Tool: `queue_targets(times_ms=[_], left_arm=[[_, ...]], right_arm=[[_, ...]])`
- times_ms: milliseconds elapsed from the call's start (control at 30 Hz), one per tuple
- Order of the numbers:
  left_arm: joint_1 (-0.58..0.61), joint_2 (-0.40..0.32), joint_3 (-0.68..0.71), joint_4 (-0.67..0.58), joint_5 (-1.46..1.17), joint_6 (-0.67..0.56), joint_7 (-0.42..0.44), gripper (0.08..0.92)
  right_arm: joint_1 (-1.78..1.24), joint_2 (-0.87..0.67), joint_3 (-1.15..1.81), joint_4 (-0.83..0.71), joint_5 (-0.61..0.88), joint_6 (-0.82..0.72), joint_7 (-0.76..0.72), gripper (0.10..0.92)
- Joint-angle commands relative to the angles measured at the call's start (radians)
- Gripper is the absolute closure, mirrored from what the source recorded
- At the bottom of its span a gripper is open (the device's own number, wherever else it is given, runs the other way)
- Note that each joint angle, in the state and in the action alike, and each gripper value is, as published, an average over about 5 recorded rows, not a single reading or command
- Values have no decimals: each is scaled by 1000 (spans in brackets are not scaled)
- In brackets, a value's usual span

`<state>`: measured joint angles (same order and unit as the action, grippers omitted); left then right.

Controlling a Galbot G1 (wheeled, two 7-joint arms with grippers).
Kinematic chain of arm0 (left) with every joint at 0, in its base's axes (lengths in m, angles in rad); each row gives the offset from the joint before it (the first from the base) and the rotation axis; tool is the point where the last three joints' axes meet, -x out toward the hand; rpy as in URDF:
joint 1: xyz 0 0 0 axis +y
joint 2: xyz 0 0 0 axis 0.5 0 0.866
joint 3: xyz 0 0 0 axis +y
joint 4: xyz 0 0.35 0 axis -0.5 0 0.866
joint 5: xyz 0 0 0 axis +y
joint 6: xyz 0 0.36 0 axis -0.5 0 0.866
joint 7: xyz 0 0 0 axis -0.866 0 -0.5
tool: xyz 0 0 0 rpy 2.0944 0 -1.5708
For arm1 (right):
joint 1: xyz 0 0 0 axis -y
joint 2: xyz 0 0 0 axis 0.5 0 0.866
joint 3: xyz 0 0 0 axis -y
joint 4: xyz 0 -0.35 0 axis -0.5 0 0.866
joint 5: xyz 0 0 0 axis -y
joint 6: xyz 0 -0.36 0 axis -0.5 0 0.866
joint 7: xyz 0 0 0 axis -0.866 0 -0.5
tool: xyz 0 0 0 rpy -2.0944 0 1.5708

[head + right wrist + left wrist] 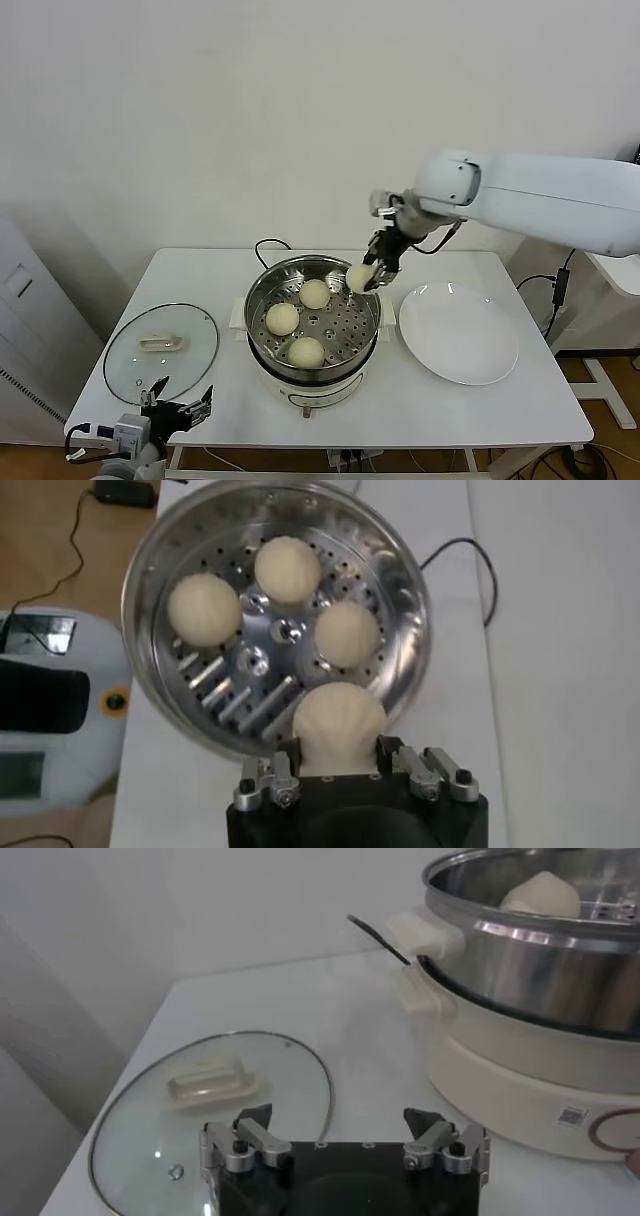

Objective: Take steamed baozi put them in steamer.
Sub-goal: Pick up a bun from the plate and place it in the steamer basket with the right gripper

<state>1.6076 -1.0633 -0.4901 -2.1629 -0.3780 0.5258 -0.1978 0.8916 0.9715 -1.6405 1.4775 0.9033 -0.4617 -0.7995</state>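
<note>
- Nearest to me, at the bottom left of the head view, my left gripper (178, 408) waits parked with its fingers spread wide and nothing between them, low by the table's (500, 410) front edge, just in front of the glass lid (160, 347).
- The lid lies flat at the lower left of the frame, cream handle up, apart from the steamer (313, 322).
- In the centre the steamer holds three baozi on its perforated tray: one at the front (306, 351), one to the left (282, 318), one toward the back (315, 293).
- The white plate (459, 332), right of the steamer, is bare.
- Farther back, my right gripper (337, 770) is clamped on the fourth baozi (338, 718), held above the steamer's far right rim.
- I judge this the last bun; the free patch of tray is on the right side, beside the back bun.
- To do it well I should carry it further inward, clear of the rim, lower it until it rests on the tray, then let go gently so it neither rolls nor squashes its neighbour.
- My fingertips are hidden behind the bun, so how deeply they press I cannot tell; in the head view bun and rim overlap, which hides the height left to descend.
- The left wrist view cuts off most of the steamer, showing one bun's top.
</note>
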Motion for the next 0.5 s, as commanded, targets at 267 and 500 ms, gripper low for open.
queue_targets(times_ms=[267,500], left_arm=[[-4,0,1,6,-2,0,1,177],[-4,0,-1,10,-2,-1,1,177]], right_arm=[[-147,78,18,2,15,-70,120,544],[-195,80,22,-18,-18,-73,120,549]])
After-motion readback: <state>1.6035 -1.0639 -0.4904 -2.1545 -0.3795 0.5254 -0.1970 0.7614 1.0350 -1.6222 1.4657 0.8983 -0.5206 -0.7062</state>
